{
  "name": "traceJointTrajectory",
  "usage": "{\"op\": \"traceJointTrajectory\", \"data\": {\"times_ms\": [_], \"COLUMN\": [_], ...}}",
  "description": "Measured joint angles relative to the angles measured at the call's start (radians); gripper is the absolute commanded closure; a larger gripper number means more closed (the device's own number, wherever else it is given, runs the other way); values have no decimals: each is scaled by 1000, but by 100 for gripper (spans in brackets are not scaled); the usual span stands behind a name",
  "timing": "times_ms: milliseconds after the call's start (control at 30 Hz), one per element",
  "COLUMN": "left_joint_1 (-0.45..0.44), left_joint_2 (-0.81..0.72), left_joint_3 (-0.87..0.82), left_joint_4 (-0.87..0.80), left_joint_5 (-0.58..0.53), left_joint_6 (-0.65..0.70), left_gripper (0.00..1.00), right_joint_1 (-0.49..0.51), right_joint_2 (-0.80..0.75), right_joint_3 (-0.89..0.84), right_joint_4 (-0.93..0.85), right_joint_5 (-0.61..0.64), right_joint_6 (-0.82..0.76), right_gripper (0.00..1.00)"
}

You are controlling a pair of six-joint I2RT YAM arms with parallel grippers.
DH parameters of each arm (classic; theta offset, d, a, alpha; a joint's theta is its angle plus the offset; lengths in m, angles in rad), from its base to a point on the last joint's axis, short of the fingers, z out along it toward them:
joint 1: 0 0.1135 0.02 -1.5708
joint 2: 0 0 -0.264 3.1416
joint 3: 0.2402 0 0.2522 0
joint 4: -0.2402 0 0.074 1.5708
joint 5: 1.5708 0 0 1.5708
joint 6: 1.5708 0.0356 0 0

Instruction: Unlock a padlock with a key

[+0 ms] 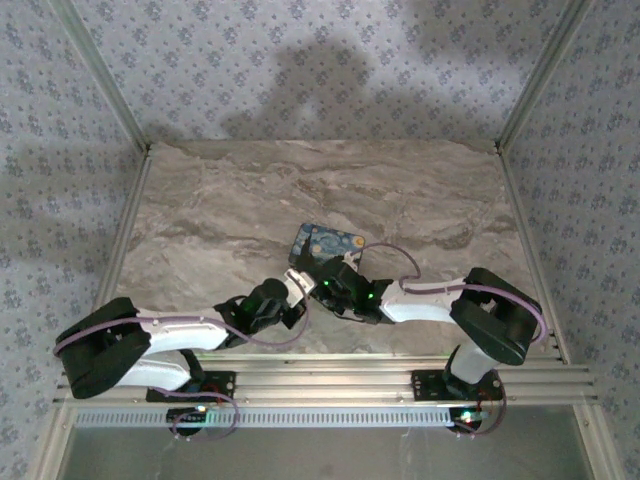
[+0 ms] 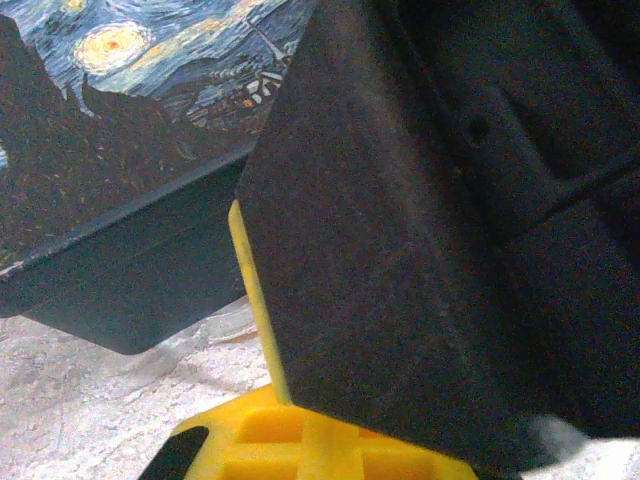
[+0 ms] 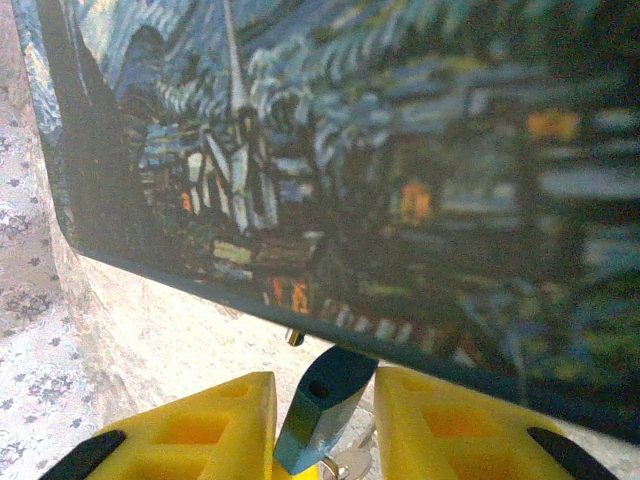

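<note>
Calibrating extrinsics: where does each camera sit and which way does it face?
Top external: above, behind the bases, looking down on the grey marble table; left arm, right arm show.
Left wrist: on the left wrist, faces the blue-and-yellow swirl-painted box obliquely; own yellow finger shows.
Right wrist: likewise, faces the box lid; small blue padlock between its yellow fingers.
All share the box.

Count, lower frame: robot arms, 2: left arm (image 1: pixel 170 335), right arm (image 1: pixel 440 300). Centre: painted box (image 1: pixel 325 245), 1. Bottom centre: blue padlock (image 3: pixel 320 405), 1. Marble table (image 1: pixel 220 190), 1.
</note>
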Motion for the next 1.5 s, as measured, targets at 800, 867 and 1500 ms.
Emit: {"op": "traceJointTrajectory", "data": {"times_ms": [800, 867, 1500], "left_joint_1": [-22, -24, -36], "left_joint_2": [2, 2, 8], "left_joint_3": [0, 0, -7], "left_joint_4": [1, 4, 13], "left_joint_5": [-24, -28, -13], "left_joint_6": [14, 14, 4], "left_gripper": [100, 100, 100], "right_joint_1": [-27, -27, -31], "right_joint_2": [-5, -5, -29], "right_joint_3": [15, 15, 3], "right_joint_4": [-45, -53, -62], "right_joint_5": [-12, -11, -16], "right_joint_6": [1, -7, 3], "right_gripper": [68, 62, 100]}}
